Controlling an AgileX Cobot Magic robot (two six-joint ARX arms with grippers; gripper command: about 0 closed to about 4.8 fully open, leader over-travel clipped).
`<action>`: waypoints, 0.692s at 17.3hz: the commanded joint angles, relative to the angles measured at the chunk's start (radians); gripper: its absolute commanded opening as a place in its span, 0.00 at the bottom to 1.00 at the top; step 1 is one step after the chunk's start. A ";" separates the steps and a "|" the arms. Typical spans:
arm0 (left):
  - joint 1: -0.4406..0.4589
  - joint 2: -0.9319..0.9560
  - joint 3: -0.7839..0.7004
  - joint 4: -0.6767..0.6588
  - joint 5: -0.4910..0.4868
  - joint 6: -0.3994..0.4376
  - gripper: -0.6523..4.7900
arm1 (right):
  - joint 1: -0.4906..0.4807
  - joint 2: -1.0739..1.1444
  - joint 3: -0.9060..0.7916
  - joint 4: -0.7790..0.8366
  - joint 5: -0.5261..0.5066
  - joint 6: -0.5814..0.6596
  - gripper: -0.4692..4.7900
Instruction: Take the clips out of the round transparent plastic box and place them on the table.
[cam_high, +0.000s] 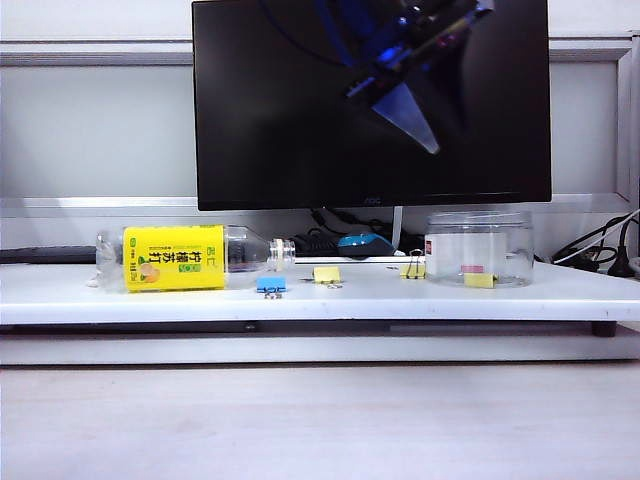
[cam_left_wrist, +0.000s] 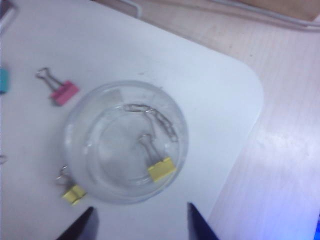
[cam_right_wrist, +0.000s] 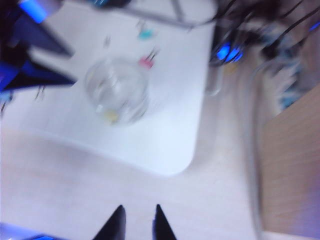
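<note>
**Left gripper spread above the box, right gripper high over the bench corner**

The round transparent plastic box (cam_high: 479, 248) stands upright near the right end of the bench (cam_high: 300, 295), in front of the dark monitor (cam_high: 370, 100). The left wrist view looks straight down into it: a yellow clip (cam_left_wrist: 161, 168) lies inside by the wall, and a short chain of silver paper clips (cam_left_wrist: 159, 119) rests on the box floor beside it. Outside, touching or just beside the wall, sits another yellow clip (cam_left_wrist: 73, 193); a pink clip (cam_left_wrist: 63, 92) lies near the box on the far side, and a teal one (cam_left_wrist: 3, 80) shows at the frame edge.

The left gripper (cam_left_wrist: 140, 222) hangs above the box with its jaws spread wide, holding nothing. The right gripper (cam_right_wrist: 136, 222) is high over the wood-grain surface off the bench corner; its jaws stand narrowly apart with nothing between them.

In the exterior view, a yellow-labelled bottle (cam_high: 190, 258) lies on its side at left, a blue clip (cam_high: 270, 284) just before its neck, and a further yellow clip (cam_high: 326, 274) sits between bottle and box.
</note>
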 joint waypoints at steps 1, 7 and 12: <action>-0.017 0.018 0.003 0.040 -0.001 0.004 0.56 | 0.001 -0.059 -0.135 0.075 -0.051 0.015 0.24; -0.031 0.076 0.008 0.114 -0.047 0.003 0.56 | 0.001 -0.108 -0.203 0.124 -0.068 0.020 0.24; -0.030 0.114 0.008 0.169 -0.072 0.004 0.56 | 0.001 -0.106 -0.251 0.149 -0.064 0.019 0.24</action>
